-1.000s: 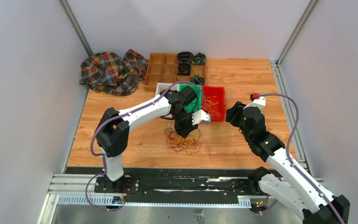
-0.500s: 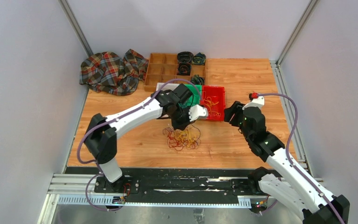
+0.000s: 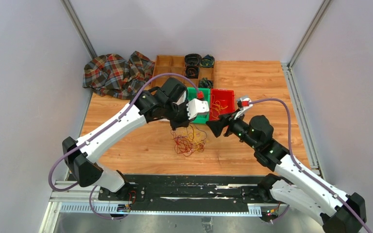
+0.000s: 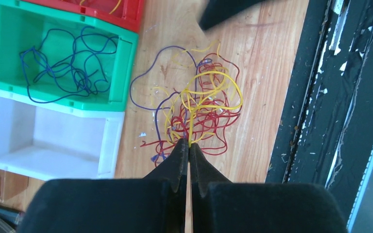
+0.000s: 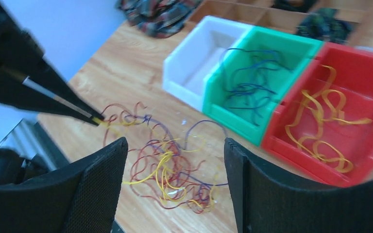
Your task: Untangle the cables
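The cables [image 3: 189, 141] lie as a loose tangle of yellow, red and purple strands on the wooden table, seen closer in the left wrist view [image 4: 201, 109] and in the right wrist view [image 5: 172, 170]. My left gripper [image 4: 189, 144] is shut on one yellow cable [image 4: 191, 127] that runs up out of the tangle. From above, that gripper [image 3: 179, 126] hangs over the tangle's far left edge. My right gripper [image 5: 175, 141] is open, with the tangle showing between its fingers [image 5: 102, 179]. It hovers at the tangle's right side [image 3: 211, 128] and holds nothing.
Behind the tangle stand a white bin [image 5: 182, 92], a green bin [image 5: 233, 116] holding blue strands and a red bin [image 5: 296, 145] holding yellow strands. A wooden compartment tray [image 3: 167, 73] and a plaid cloth [image 3: 116, 73] lie at the back. A black rail [image 4: 320, 97] runs along the near table edge.
My left gripper has shut on a yellow strand and drawn back and up, stretching the tangle. My right gripper has swung left toward the tangle and opened wider.
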